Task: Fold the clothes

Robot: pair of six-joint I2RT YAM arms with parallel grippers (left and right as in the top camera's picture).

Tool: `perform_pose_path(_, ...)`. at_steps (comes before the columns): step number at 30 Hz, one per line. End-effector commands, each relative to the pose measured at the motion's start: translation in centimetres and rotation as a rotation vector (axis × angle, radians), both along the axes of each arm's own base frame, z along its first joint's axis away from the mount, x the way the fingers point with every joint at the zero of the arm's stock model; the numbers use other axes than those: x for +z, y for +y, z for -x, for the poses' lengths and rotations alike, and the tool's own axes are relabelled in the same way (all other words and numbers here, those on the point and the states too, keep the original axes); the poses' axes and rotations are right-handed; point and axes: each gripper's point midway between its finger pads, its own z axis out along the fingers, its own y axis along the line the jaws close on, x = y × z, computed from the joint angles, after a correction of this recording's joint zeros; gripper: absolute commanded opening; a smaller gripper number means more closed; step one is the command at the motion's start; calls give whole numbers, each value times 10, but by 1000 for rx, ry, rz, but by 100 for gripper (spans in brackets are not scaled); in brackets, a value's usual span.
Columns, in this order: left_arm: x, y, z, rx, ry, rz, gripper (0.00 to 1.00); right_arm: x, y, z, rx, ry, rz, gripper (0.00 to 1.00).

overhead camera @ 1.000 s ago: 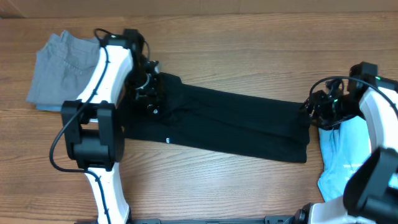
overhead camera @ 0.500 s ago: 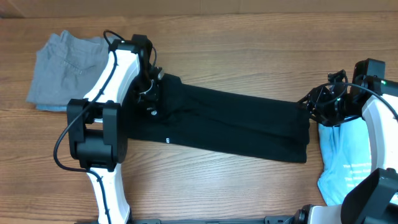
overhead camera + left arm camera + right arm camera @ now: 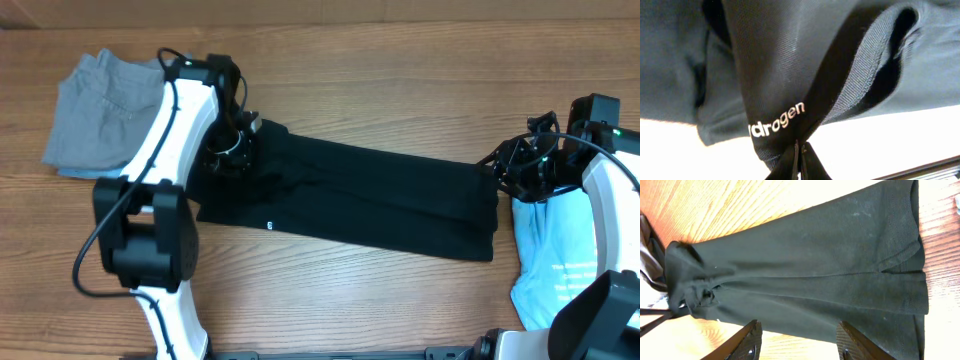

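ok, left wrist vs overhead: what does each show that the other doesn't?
Left wrist only: readable "drogen" lettering, a ribbed edge, the left gripper shut on the fabric. Overhead only: grey garment, light-blue tee, right gripper at the shirt's other end, wooden table. Both: the black shirt.

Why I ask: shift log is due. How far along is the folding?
Done: the grey garment looks folded, by the left arm. In hand: left jaws pinch the black shirt, lying as a long band; right jaws open at its other end. Left: its final folds, and the light-blue tee.
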Motion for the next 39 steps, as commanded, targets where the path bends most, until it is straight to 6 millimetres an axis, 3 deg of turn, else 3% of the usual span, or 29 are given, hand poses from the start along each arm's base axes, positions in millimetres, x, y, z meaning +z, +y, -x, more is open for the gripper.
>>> perform_pose_path(1,28,-5,0,-32,-65,30,4,6,2,-4,12,-30,2,52)
perform_pose_path(4,29,-4,9,-31,-29,25,6,6,2,-4,12,-30,2,52)
perform_pose_path(5,28,-3,11,-31,-19,19,16,6,1,-4,12,-31,2,52)
perform_pose_path(8,27,-3,12,-31,-17,18,20,7,1,-4,12,-34,3,52)
perform_pose_path(9,27,-3,11,-31,-21,18,26,6,1,-4,12,-33,3,52)
perform_pose_path(12,26,-9,-2,-31,-74,48,42,7,1,-5,12,-37,4,52)
perform_pose_path(15,25,-30,-16,-44,-134,130,47,7,1,-6,12,-41,5,52)
perform_pose_path(20,1,-80,-9,-221,-178,181,46,6,0,-6,11,-39,8,52)
perform_pose_path(26,-53,-96,15,-335,-185,54,47,6,0,-5,11,-37,8,52)
perform_pose_path(29,-63,-99,13,-320,-214,26,31,6,0,-6,11,-38,7,52)
perform_pose_path(31,-62,-102,11,-288,-223,25,12,6,0,-5,11,-38,7,52)
perform_pose_path(33,-58,-105,13,-273,-207,39,4,6,0,-5,11,-38,8,52)
perform_pose_path(38,-42,-111,34,-267,-103,94,8,6,1,-5,11,-36,7,52)
perform_pose_path(39,-42,-108,40,-266,-75,84,30,6,0,-5,11,-37,7,52)
